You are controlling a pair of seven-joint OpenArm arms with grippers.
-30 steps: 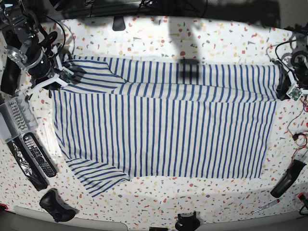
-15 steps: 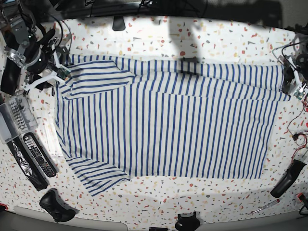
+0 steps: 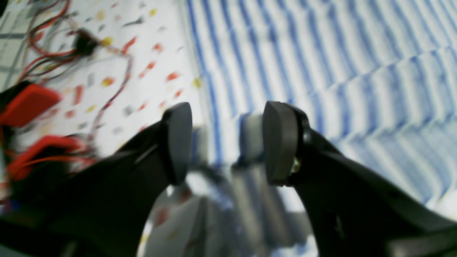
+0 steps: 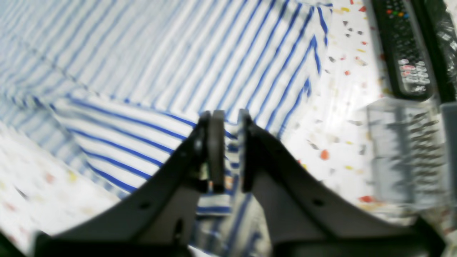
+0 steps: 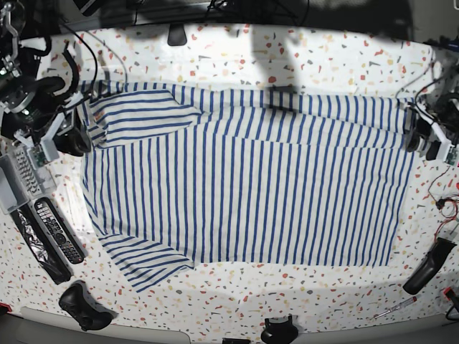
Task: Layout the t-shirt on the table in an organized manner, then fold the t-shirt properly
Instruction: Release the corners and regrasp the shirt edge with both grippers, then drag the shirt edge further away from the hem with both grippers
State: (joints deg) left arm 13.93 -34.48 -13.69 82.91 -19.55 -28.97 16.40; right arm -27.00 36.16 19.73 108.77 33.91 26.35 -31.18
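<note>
Since the earlier frame both arms had drawn outward from the t-shirt (image 5: 244,186), the right one toward the worktop's (image 5: 237,57) left edge in the base view and the left one toward its right edge. The shirt lay spread flat across the middle of the worktop, stripes running front to back, its near sleeve angled toward the front left corner. The left end effector (image 3: 225,142) stood wide apart just over the shirt's side edge, with striped cloth showing between its pads (image 3: 176,142). The right end effector (image 4: 228,150) was nearly closed, leaving only a narrow gap, with striped cloth of the sleeve showing at and beyond that gap; the blurred wrist view did not make clear whether the cloth was pinched. A remote control (image 5: 59,231) lay near the worktop's left edge, and red wires (image 3: 46,46) trailed near its right edge, beside the shirt.
</note>
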